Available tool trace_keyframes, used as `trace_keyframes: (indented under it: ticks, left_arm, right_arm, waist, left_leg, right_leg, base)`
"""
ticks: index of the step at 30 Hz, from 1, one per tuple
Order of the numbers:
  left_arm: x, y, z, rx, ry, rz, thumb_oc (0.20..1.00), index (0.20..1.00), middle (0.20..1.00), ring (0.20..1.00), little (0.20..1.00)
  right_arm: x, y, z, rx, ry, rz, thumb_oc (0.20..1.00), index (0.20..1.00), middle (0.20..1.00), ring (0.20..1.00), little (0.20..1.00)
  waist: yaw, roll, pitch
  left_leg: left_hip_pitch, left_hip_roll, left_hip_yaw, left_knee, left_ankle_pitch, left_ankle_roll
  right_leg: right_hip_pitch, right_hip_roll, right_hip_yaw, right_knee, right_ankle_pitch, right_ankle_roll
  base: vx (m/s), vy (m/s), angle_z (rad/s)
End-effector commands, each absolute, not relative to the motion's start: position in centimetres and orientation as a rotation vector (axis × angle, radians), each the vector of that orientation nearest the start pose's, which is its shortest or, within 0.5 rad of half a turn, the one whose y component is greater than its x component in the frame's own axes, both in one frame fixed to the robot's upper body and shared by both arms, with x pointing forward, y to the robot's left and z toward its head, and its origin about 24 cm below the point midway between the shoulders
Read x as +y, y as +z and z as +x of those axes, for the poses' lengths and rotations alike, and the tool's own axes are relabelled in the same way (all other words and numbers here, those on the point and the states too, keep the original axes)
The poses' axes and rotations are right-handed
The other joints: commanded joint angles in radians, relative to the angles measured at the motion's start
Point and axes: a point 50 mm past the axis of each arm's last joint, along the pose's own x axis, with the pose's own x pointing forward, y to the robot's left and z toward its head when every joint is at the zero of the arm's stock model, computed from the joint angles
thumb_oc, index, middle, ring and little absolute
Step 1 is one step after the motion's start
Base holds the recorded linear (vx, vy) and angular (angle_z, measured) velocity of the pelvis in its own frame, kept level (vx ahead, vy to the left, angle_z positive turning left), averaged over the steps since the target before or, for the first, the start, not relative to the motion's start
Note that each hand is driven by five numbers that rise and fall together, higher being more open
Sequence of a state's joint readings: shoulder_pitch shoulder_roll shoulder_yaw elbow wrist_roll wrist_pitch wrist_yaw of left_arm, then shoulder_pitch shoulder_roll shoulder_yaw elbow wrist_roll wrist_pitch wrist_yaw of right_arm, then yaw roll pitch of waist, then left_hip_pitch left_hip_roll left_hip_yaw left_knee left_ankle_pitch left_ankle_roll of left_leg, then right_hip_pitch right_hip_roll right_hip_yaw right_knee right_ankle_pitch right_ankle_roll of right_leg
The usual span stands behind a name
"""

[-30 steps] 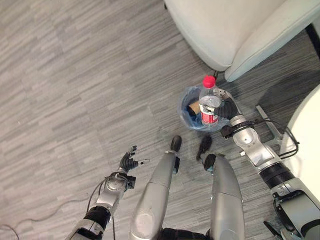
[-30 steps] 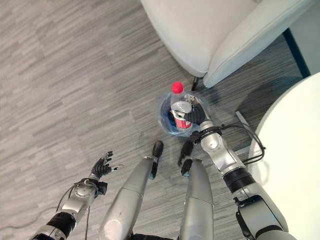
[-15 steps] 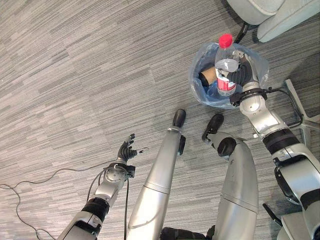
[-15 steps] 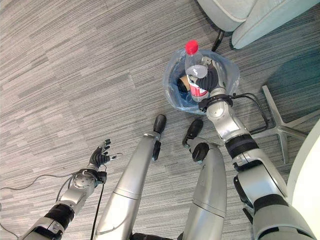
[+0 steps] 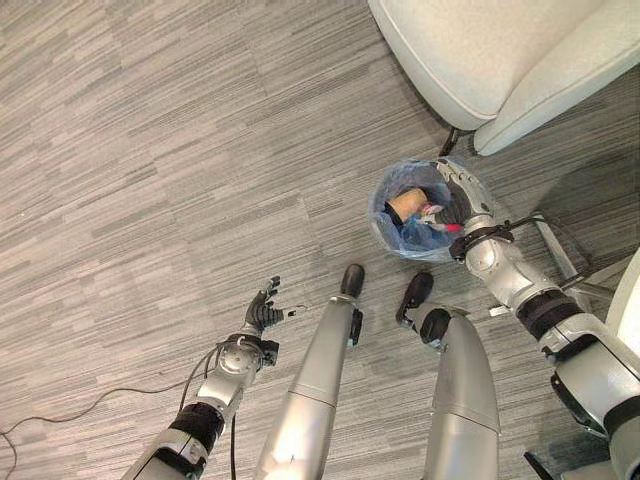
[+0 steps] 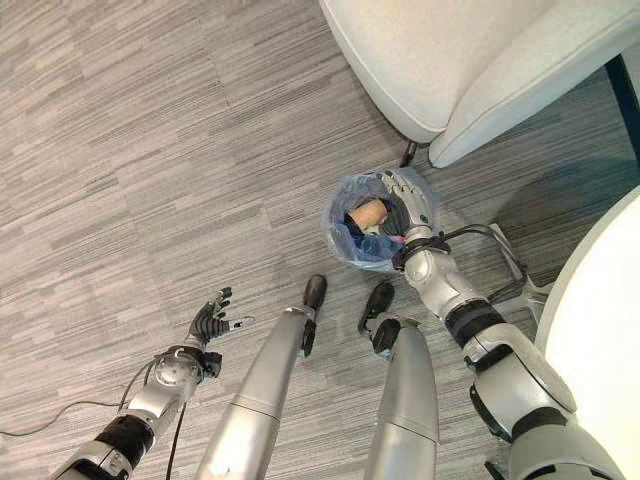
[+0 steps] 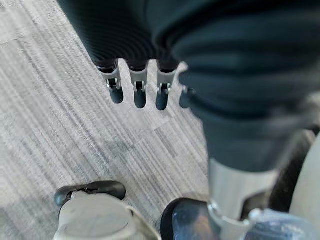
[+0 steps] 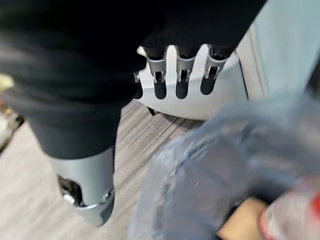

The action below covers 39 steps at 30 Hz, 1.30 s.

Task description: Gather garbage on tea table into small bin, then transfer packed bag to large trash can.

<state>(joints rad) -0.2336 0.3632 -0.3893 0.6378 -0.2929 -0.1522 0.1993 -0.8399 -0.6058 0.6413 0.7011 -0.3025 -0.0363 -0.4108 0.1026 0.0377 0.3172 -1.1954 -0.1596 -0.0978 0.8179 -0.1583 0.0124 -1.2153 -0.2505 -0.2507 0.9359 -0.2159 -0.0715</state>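
A small bin (image 5: 382, 222) lined with a blue plastic bag (image 8: 225, 165) stands on the floor in front of the armchair. A clear bottle (image 5: 436, 220) with a red cap lies inside it beside a brown piece of rubbish (image 6: 365, 213). My right hand (image 5: 456, 190) hovers over the bin's far rim, open, its fingers (image 8: 180, 70) straight and holding nothing. Off to the left, my left hand (image 5: 262, 317) hangs open above the bare floor, its fingers (image 7: 135, 92) spread and empty.
A pale armchair (image 5: 500, 50) stands just behind the bin. A round white table (image 6: 600, 330) fills the right edge, with a metal star base (image 5: 560, 275) on the floor near it. Grey striped floor (image 5: 150, 150) spreads open to the left.
The bottle was held upright over the bin by my right hand; now it lies in the bin and that hand is open. The camera has shifted; the left hand stays idle.
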Motion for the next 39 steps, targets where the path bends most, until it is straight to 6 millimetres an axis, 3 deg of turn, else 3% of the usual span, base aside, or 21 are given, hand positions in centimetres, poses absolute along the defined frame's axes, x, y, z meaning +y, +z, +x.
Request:
trace_keyframes:
  ticks: [1,6,8,10,15,16,24,25,31,36,39]
  left_arm:
    - [20.3,-3.6,26.3,0.316,0.026,0.302,1.0,1.0,1.0,1.0,1.0]
    - [20.8,-2.9,26.9,0.288,0.028,0.32,1.0,1.0,1.0,1.0,1.0]
    - [20.9,-2.9,27.0,0.286,0.029,0.322,1.0,1.0,1.0,1.0,1.0]
    - [20.8,-2.5,27.3,0.272,0.025,0.334,1.0,1.0,1.0,1.0,1.0]
    - [20.7,-2.4,27.7,0.267,0.028,0.338,1.0,1.0,1.0,1.0,1.0]
    - [20.5,-2.2,27.9,0.261,0.027,0.334,1.0,1.0,1.0,1.0,1.0]
    - [20.4,-1.7,28.4,0.248,0.031,0.322,1.0,1.0,1.0,1.0,1.0]
    - [20.5,-1.8,28.3,0.256,0.038,0.313,1.0,1.0,1.0,1.0,1.0]
    - [20.8,-2.3,28.1,0.286,0.046,0.298,1.0,1.0,1.0,1.0,1.0]
    - [21.6,-3.2,26.9,0.331,0.065,0.28,1.0,1.0,1.0,1.0,1.0]
    - [22.5,-4.5,25.1,0.395,0.087,0.255,1.0,1.0,1.0,1.0,1.0]
  right_arm:
    - [-19.1,14.1,38.3,-0.332,-0.022,-1.453,1.0,1.0,1.0,1.0,1.0]
    - [-21.8,11.6,39.1,-0.107,-0.009,-1.712,1.0,1.0,1.0,1.0,1.0]
    - [-22.0,11.2,39.1,-0.081,-0.009,-1.719,1.0,1.0,1.0,1.0,1.0]
    - [-22.9,9.3,38.6,0.031,-0.003,-1.735,1.0,1.0,1.0,1.0,1.0]
    - [-22.3,8.4,38.5,0.065,0.003,-1.648,1.0,1.0,1.0,1.0,1.0]
    - [-22.4,8.0,38.3,0.084,-0.006,-1.606,0.2,0.2,0.2,0.2,0.2]
    - [-21.0,9.6,38.8,-0.008,-0.03,-1.461,0.2,0.2,0.2,0.2,0.2]
    - [-20.3,10.3,38.9,-0.048,-0.054,-1.342,0.2,0.2,0.2,0.2,0.2]
    - [-19.0,10.2,38.0,-0.091,-0.083,-0.978,0.2,0.2,0.2,0.2,0.2]
    - [-16.6,9.1,35.7,-0.141,-0.008,-0.609,0.2,0.2,0.2,0.2,0.2]
    - [-14.8,8.4,33.5,-0.163,0.082,-0.378,0.2,0.2,0.2,0.2,0.2]
  waist:
    - [0.022,-0.004,0.038]
    - [0.038,0.009,0.062]
    - [0.038,0.011,0.064]
    - [0.047,0.021,0.075]
    - [0.046,0.022,0.082]
    - [0.046,0.023,0.086]
    - [0.041,0.013,0.082]
    - [0.035,0.007,0.078]
    - [0.023,-0.005,0.063]
    - [-0.002,-0.029,0.049]
    - [-0.023,-0.053,0.038]
  left_leg:
    - [0.039,0.034,0.013,-0.106,0.011,-0.021]
    - [-0.001,0.024,0.002,-0.083,0.02,-0.025]
    - [-0.009,0.021,0.002,-0.078,0.02,-0.026]
    - [-0.034,0.014,0.003,-0.062,0.024,-0.026]
    - [-0.054,0.01,0.003,-0.042,0.024,-0.024]
    - [-0.057,0.01,0.005,-0.04,0.024,-0.022]
    - [-0.025,0.019,0.007,-0.077,0.029,-0.019]
    - [-0.001,0.025,0.007,-0.1,0.033,-0.019]
    - [0.128,0.042,0.001,-0.212,0.058,-0.027]
    - [0.377,0.063,-0.005,-0.378,0.08,-0.035]
    - [0.596,0.082,0.008,-0.499,0.089,-0.034]
  right_leg:
    - [0.073,0.017,0.064,-0.074,-0.08,0.095]
    - [0.036,0.006,0.059,-0.046,-0.088,0.095]
    - [0.028,0.004,0.059,-0.037,-0.091,0.093]
    - [0.005,0.0,0.062,-0.015,-0.097,0.087]
    - [-0.014,0.001,0.066,0.008,-0.1,0.083]
    - [-0.016,0.003,0.066,0.008,-0.098,0.081]
    - [0.009,0.02,0.061,-0.023,-0.084,0.084]
    - [0.033,0.026,0.057,-0.045,-0.075,0.088]
    - [0.15,0.041,0.031,-0.147,-0.042,0.108]
    - [0.392,0.067,0.007,-0.33,0.018,0.129]
    - [0.609,0.085,0.003,-0.484,0.066,0.146]
  base:
    - [0.0,-0.09,0.05]
    - [0.01,-0.069,0.04]
    - [0.01,-0.027,0.08]
    - [0.01,-0.036,0.15]
    - [0.0,-0.012,0.03]
    - [-0.01,-0.011,0.06]
    - [-0.01,-0.005,0.0]
    - [-0.06,0.002,-0.08]
    - [-0.05,-0.017,-0.02]
    - [0.0,0.013,0.03]
    - [0.07,0.069,-0.27]
